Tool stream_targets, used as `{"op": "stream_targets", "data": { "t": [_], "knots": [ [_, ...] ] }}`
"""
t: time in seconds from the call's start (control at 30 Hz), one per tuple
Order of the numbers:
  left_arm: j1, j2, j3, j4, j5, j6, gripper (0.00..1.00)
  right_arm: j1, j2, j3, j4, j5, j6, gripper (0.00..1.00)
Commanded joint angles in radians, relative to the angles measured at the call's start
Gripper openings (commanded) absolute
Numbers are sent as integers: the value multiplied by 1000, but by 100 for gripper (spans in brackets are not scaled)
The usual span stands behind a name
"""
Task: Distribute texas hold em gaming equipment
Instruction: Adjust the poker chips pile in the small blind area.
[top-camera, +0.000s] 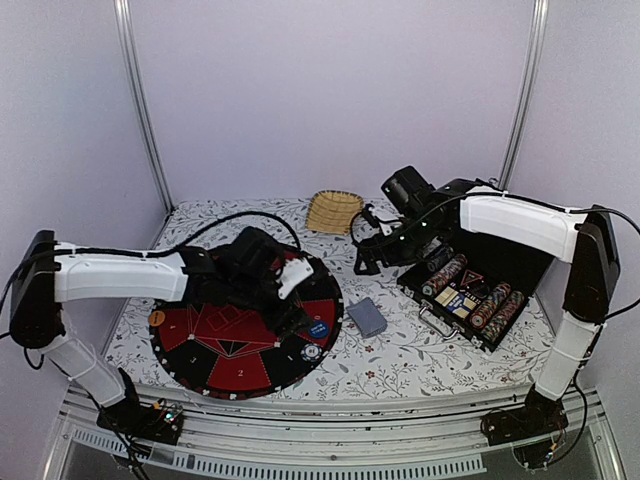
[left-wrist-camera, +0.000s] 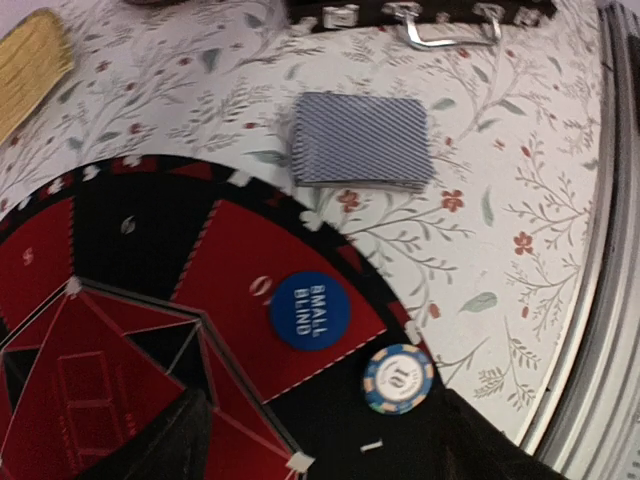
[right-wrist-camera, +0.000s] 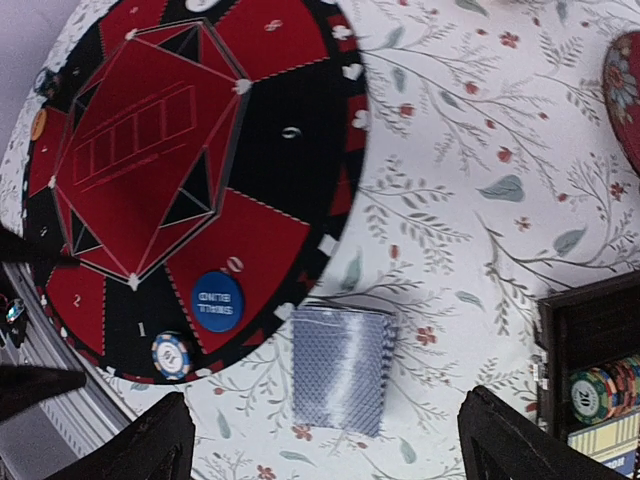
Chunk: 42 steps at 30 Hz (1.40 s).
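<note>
On floral-cloth table (top-camera: 400, 355), just off R rim of round red-and-black game mat (top-camera: 215, 345), btw mat and case: squared stack of small blue-grey-backed playing cards (top-camera: 368, 317). Prob light but slick. Loose stack, so liable to fan or shed top cards if pinched high. Best taken low across the short sides, w/ pads down at table level. Single card too thin to lift flat, so slide off top first.

On mat, near its R rim: round blue "small blind" button (left-wrist-camera: 310, 310). Right at rim beside it: blue-and-cream striped chip marked 10 (left-wrist-camera: 399, 378). At mat's L rim: small orange round button (top-camera: 157, 317). All prob stiff, thin, low-lying and hard to get under on the mat. Grip by opposite edges, or tip up first. Not fragile.

L gripper (top-camera: 292, 312) over mat's R part, fingers apart, nothing btw them. Button and chip just ahead, untouched. R gripper (top-camera: 370, 255) up over table btw basket and case, fingers (right-wrist-camera: 150, 440) spread wide, empty, cards below.

Containers: open black hinged case (top-camera: 520, 265) at table's R side, w/ rows of striped chips (top-camera: 447, 272) on edge, plus boxed items in middle too small to read. Woven straw basket (top-camera: 333, 210) at far edge, no contents visible.
</note>
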Motion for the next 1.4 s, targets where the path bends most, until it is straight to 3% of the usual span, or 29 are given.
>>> {"op": "stream_targets", "data": {
  "t": [0.0, 0.23, 0.37, 0.67, 0.93, 1.17, 1.37],
  "knots": [
    [162, -105, 14, -147, 11, -108, 77, 110, 38, 44, -10, 74, 57, 94],
    [487, -252, -25, -196, -75, -271, 88, 321, 199, 115, 7, 109, 99, 100],
    [585, -280, -41, -165, -73, -270, 89, 401, 346, 234, -75, 136, 107, 99],
    [606, -291, -71, -120, -39, -208, 89, 439, 475, 326, -164, 167, 135, 99],
    [609, -296, -79, -128, -67, -187, 89, 456, 560, 391, -194, 184, 150, 75],
    [614, -292, -79, -127, -59, -185, 89, 479, 593, 402, -251, 245, 153, 71],
    [616, -288, -77, -127, -54, -184, 89, 499, 610, 406, -308, 298, 160, 57]
  ]
}}
